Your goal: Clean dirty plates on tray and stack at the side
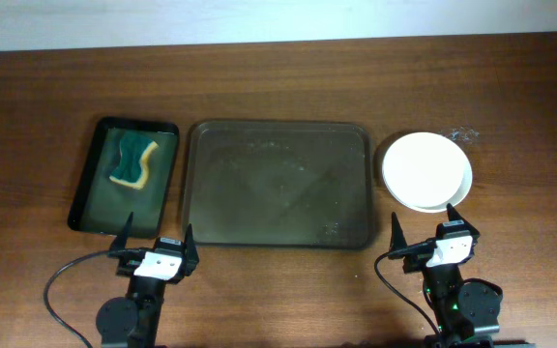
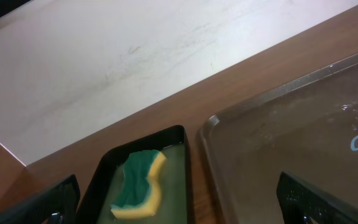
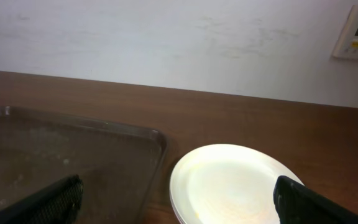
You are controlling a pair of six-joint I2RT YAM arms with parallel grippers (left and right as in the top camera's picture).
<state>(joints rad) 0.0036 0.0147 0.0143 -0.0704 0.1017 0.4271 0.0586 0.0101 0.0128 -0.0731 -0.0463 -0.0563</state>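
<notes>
The large dark brown tray (image 1: 278,184) lies in the middle of the table with no plates on it; it also shows in the left wrist view (image 2: 291,130) and the right wrist view (image 3: 67,155). A stack of white plates (image 1: 426,171) sits on the table right of the tray, also in the right wrist view (image 3: 229,183). My left gripper (image 1: 155,247) is open and empty at the front edge, below the small black tray. My right gripper (image 1: 431,237) is open and empty just in front of the plate stack.
A small black tray (image 1: 124,174) holding a green and yellow sponge (image 1: 134,161) sits left of the brown tray; the sponge also shows in the left wrist view (image 2: 138,183). A pale wall runs behind the table's far edge.
</notes>
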